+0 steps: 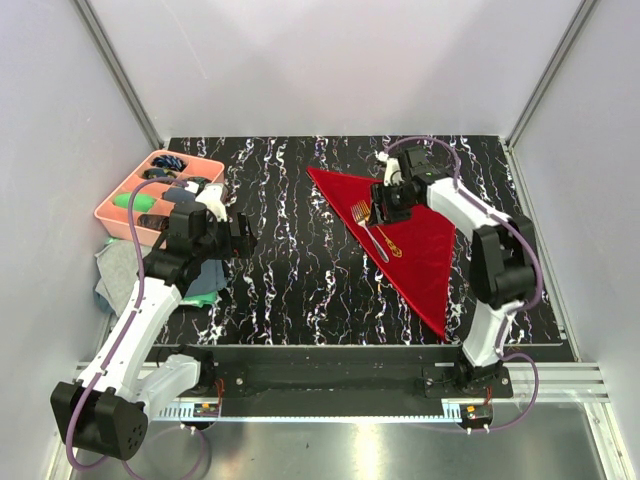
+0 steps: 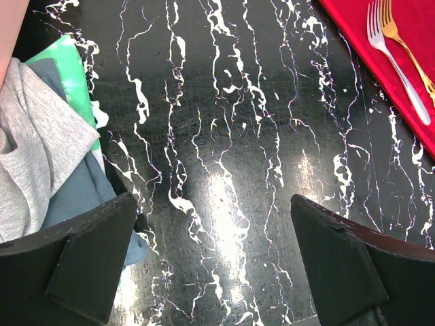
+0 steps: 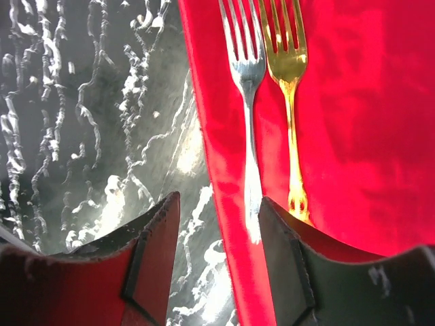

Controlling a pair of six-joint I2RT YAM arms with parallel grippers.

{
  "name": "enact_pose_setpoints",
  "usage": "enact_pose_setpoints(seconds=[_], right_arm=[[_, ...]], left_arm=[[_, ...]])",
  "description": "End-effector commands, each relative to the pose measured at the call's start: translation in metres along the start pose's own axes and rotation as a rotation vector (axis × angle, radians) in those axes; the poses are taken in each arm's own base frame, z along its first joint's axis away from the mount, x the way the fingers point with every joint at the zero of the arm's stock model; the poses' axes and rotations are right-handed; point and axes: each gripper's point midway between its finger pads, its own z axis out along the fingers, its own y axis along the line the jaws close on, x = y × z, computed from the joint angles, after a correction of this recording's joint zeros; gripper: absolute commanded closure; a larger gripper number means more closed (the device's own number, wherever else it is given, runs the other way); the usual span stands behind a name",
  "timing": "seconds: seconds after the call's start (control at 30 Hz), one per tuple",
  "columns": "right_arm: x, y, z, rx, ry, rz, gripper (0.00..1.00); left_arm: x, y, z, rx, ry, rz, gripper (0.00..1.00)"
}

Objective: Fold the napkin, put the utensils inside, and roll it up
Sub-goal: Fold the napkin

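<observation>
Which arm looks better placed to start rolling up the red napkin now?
The right, probably. Its right gripper hangs over the napkin, beside the silver fork and gold fork lying on it. The left gripper sits open across the table, near the pile of cloths.

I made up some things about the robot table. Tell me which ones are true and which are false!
1. The silver fork lies on the red napkin. True.
2. The gold fork is in the pink tray. False: it lies beside the silver fork on the napkin.
3. The left gripper holds a cloth. False: its jaws are open and empty.
4. The napkin is rolled up. False: it lies flat as a triangle.
5. Grey and green cloths are piled near the left gripper. True.
</observation>
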Motion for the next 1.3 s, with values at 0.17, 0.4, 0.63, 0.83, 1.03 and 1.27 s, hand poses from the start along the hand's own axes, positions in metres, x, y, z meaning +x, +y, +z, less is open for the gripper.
enact_pose_setpoints(seconds=[0.17, 0.4, 0.63, 0.83, 1.03, 1.27], right_arm=[[0.03, 0.01, -0.024, 0.004, -0.069, 0.122, 0.4], [0.051, 0.0, -0.007, 0.051, -0.049, 0.198, 0.4], [0.079, -0.01, 0.005, 0.119, -0.004, 0.239, 0.4], [0.098, -0.007, 0.023, 0.133, 0.041, 0.266, 0.4], [0.114, 0.008, 0.046, 0.131, 0.098, 0.257, 0.39], [0.117, 0.023, 0.067, 0.119, 0.115, 0.268, 0.39]], left_arm=[[-0.009, -0.006, -0.004, 0.034, -0.041, 0.007, 0.01], [-0.011, -0.004, -0.007, 0.02, -0.059, 0.011, 0.01], [-0.01, -0.006, -0.006, 0.034, -0.051, 0.01, 0.01], [-0.011, -0.006, -0.007, 0.035, -0.054, 0.01, 0.01], [-0.01, -0.007, -0.006, 0.039, -0.052, 0.008, 0.01], [-0.009, -0.008, -0.005, 0.046, -0.044, 0.006, 0.01]])
